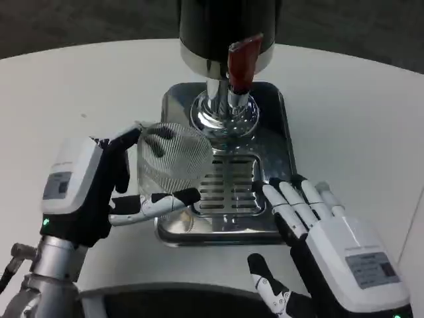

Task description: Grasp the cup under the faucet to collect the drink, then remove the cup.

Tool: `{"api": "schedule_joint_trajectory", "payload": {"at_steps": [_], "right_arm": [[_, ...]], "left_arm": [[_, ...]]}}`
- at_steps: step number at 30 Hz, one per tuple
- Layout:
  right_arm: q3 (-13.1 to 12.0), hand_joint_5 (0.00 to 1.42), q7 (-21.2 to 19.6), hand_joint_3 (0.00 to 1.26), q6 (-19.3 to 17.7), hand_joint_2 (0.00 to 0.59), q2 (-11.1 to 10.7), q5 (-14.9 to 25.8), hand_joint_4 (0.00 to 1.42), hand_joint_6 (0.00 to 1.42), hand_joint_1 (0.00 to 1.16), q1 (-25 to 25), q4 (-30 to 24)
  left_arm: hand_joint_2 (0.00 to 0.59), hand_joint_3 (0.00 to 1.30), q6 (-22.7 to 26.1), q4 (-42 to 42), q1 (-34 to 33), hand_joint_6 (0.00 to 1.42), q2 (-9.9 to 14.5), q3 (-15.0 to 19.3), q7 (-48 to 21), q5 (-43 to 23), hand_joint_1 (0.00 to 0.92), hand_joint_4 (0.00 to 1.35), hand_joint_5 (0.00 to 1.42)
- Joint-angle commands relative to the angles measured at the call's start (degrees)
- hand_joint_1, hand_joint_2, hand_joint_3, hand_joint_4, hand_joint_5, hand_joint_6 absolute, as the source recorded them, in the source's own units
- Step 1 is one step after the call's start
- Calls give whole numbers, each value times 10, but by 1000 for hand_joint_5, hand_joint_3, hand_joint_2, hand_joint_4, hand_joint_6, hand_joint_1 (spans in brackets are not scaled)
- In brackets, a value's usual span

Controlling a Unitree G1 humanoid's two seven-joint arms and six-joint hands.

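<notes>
A clear ribbed cup is held by my left hand, thumb and fingers wrapped around its sides, at the left edge of the shiny metal drip tray. The cup sits left of and nearer than the faucet, not beneath it. The dispenser's black body carries a red tap lever above the chrome spout. My right hand hovers with fingers spread at the tray's near right corner, holding nothing.
The slotted grille lies in the tray's near half. The white round table stretches to both sides, its far edge curving against dark floor.
</notes>
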Motion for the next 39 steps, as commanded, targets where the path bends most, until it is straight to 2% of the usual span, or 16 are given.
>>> {"api": "schedule_joint_trajectory", "payload": {"at_steps": [1, 9, 17, 26, 36, 39], "right_arm": [[-6, 25, 4, 104, 6, 496, 1, -3, 64, 31, 487, 4, -8], [-15, 31, 6, 105, 11, 503, 1, 0, 74, 45, 495, 11, -13], [-15, 48, 8, 115, 12, 503, 1, 0, 86, 59, 500, 15, -15], [-21, 50, 12, 115, 16, 503, 2, -1, 90, 63, 502, 20, -21], [-30, 71, 11, 115, 14, 503, 6, 3, 96, 68, 504, 34, -32], [-28, 72, 10, 115, 13, 503, 7, 2, 96, 72, 504, 36, -32]], "left_arm": [[122, 927, -3, 50, -48, 1385, 3, -26, 48, 15, 478, 1048, 1258], [122, 927, 5, 145, -118, 1388, -6, -81, 109, 33, 479, 1048, 1257], [122, 919, 19, 262, -205, 1389, -40, -138, 175, 46, 485, 1061, 1258], [121, 917, 33, 324, -257, 1390, -79, -178, 202, 37, 486, 1062, 1258], [113, 924, 45, 332, -242, 1390, -72, -205, 196, 35, 493, 1052, 1258], [87, 920, 52, 333, -238, 1374, -68, -206, 190, 31, 491, 1022, 1230]]}}
